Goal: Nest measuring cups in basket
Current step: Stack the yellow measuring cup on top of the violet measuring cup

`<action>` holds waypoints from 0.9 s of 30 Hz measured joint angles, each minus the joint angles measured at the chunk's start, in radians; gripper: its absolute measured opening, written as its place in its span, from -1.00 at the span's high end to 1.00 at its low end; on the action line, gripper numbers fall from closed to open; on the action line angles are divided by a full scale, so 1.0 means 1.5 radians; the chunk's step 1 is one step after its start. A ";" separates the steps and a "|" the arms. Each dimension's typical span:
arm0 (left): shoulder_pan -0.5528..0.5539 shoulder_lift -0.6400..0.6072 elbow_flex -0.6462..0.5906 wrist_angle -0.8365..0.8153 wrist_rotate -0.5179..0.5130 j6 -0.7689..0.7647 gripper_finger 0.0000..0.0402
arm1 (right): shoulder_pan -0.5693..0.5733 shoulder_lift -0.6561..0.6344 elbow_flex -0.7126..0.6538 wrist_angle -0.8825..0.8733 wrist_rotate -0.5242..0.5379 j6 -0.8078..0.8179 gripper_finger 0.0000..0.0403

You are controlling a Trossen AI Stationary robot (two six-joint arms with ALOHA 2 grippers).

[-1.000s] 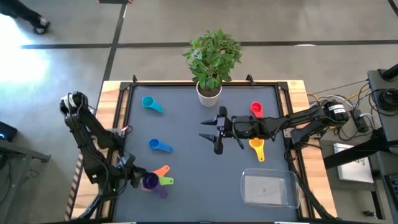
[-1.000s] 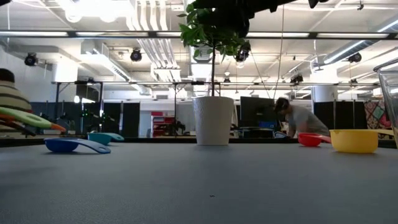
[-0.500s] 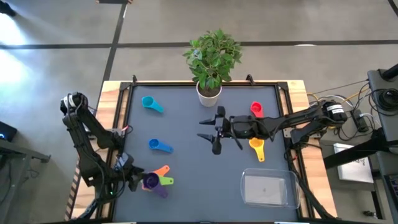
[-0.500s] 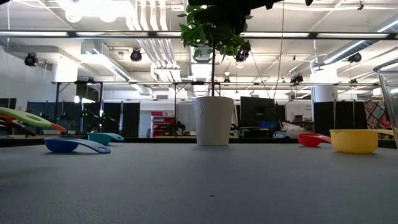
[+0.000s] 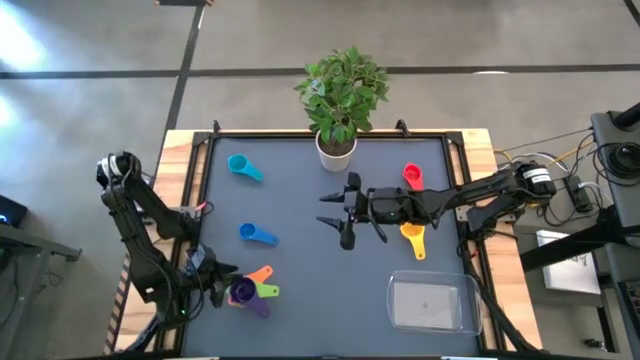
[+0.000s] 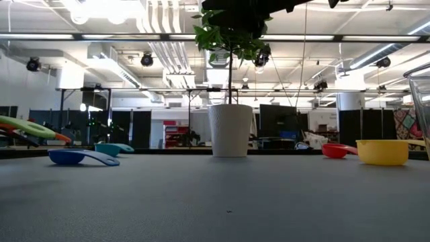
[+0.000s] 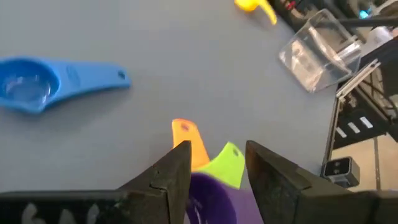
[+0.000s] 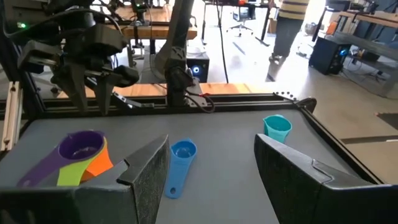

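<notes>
Near the table's front left corner three measuring cups are nested: purple (image 5: 241,292) on top, with the orange handle (image 5: 262,272) and the green handle (image 5: 268,291) fanning out below. My left gripper (image 5: 220,291) stands open just left of the stack. In its wrist view the purple cup (image 7: 211,198) shows below its fingers. The blue cup (image 5: 258,235), teal cup (image 5: 243,166), red cup (image 5: 412,176) and yellow cup (image 5: 413,236) lie apart on the mat. The clear basket (image 5: 432,303) sits front right. My right gripper (image 5: 327,210) hovers open over mid-table.
A white pot with a plant (image 5: 337,148) stands at the middle of the far edge. The mat between the blue cup and the basket is bare. Wooden table rails (image 5: 182,180) border the mat.
My left gripper has risen slightly and rolled a little beside the nested cups. The stack stays where it was. My right arm has kept still.
</notes>
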 joint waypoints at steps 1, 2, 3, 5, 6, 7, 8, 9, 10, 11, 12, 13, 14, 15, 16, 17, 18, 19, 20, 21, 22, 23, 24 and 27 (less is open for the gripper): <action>0.001 0.001 0.000 -0.001 -0.018 0.006 0.37 | 0.000 0.000 0.000 0.000 0.000 -0.005 -0.12; 0.003 0.002 -0.001 -0.001 -0.040 0.012 0.39 | 0.000 0.000 0.000 0.001 0.000 -0.007 -0.12; 0.005 0.002 -0.001 -0.001 -0.065 0.018 0.42 | 0.000 0.000 0.000 0.002 0.000 -0.009 -0.12; 0.008 0.002 -0.001 0.000 -0.105 0.035 0.47 | 0.000 0.000 0.000 0.002 0.000 -0.009 -0.12; 0.008 0.002 -0.001 0.000 -0.121 0.043 0.50 | 0.000 0.000 0.000 0.002 0.000 -0.010 -0.12; 0.008 0.002 -0.001 0.001 -0.138 0.049 0.53 | 0.001 0.000 0.000 0.002 0.000 -0.009 -0.12; 0.008 0.002 -0.001 0.003 -0.156 0.055 0.55 | 0.001 0.000 0.000 0.001 0.000 -0.008 -0.12; 0.008 0.002 -0.001 0.008 -0.170 0.063 0.58 | 0.001 0.000 0.000 -0.001 0.000 -0.004 -0.12; 0.008 0.002 -0.001 0.011 -0.186 0.074 0.60 | 0.001 0.000 0.000 -0.003 0.000 0.000 -0.12; 0.008 0.002 -0.001 0.015 -0.204 0.084 0.61 | 0.001 0.000 0.000 -0.005 0.000 0.003 -0.12; 0.009 0.002 -0.001 0.020 -0.220 0.095 0.62 | 0.001 0.000 0.000 -0.006 0.000 0.003 -0.12; 0.010 0.002 -0.001 0.025 -0.237 0.106 0.63 | 0.002 0.000 0.000 -0.007 0.000 0.004 -0.12; 0.012 0.003 -0.001 0.028 -0.248 0.117 0.63 | 0.003 0.000 0.000 -0.007 0.000 0.007 -0.12; 0.013 0.003 -0.001 0.031 -0.253 0.128 0.63 | 0.004 0.000 0.000 -0.006 0.000 0.008 -0.12; 0.014 0.004 -0.001 0.031 -0.256 0.136 0.63 | 0.005 0.000 0.000 -0.006 0.000 0.008 -0.12; 0.015 0.005 -0.001 0.031 -0.263 0.144 0.63 | 0.006 0.000 0.000 -0.006 0.000 0.008 -0.12; 0.016 0.007 -0.001 0.031 -0.273 0.151 0.63 | 0.006 0.000 0.000 -0.006 -0.001 0.008 -0.12; 0.017 0.010 -0.001 0.032 -0.286 0.160 0.63 | 0.006 0.000 0.000 -0.007 -0.001 0.009 -0.12; 0.017 0.012 -0.001 0.033 -0.300 0.171 0.63 | 0.006 0.000 -0.001 -0.008 -0.002 0.009 -0.12; 0.017 0.015 -0.001 0.033 -0.313 0.184 0.63 | 0.006 0.000 -0.001 -0.011 -0.002 0.010 -0.12; 0.017 0.016 -0.001 0.033 -0.321 0.200 0.63 | 0.006 0.000 -0.001 -0.011 -0.002 0.011 -0.12; 0.017 0.018 -0.001 0.033 -0.324 0.216 0.63 | 0.008 0.000 -0.001 -0.012 -0.002 0.014 -0.12; 0.017 0.019 -0.001 0.033 -0.325 0.231 0.63 | 0.008 0.000 -0.001 -0.011 -0.002 0.014 -0.12; 0.017 0.022 0.002 0.054 -0.315 0.243 0.63 | 0.010 0.000 -0.001 -0.010 -0.003 0.014 -0.12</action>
